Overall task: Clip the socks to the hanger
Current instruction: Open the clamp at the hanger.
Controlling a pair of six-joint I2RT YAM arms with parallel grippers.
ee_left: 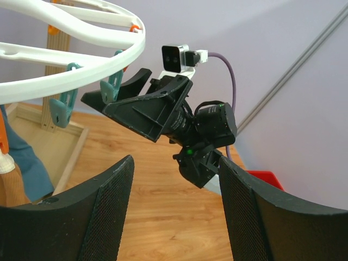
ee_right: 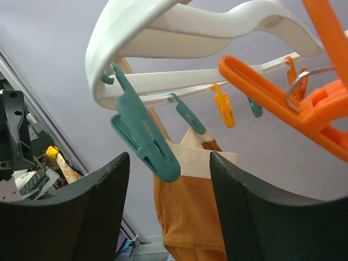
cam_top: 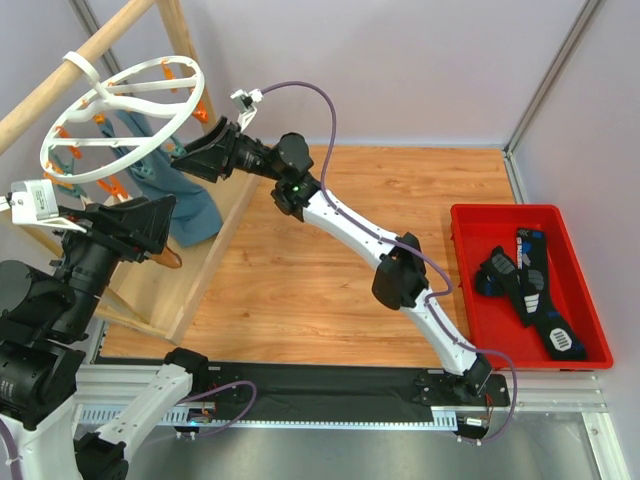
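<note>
Hanging from a wooden rod (cam_top: 40,100) at 10 o'clock in the top view, the hanger (ee_right: 152,32) is seen as a white ring with orange and teal clips. The socks (cam_top: 530,290), black with white and blue marks, are lying in a red tray (cam_top: 500,215) at 4 o'clock on the desk (cam_top: 330,270), well apart from the hanger and unclipped. The right gripper (cam_top: 188,163) is raised to the ring's 4 o'clock edge, jaws apart, nothing clamped. A teal clip (ee_right: 144,133) is framed between its fingers in the wrist view; contact cannot be told. The left gripper (cam_top: 165,228) is held below the ring at 5 o'clock, jaws apart and empty. A teal sock (cam_top: 185,200) and an orange sock (ee_right: 190,217) are seen hanging beneath the ring.
</note>
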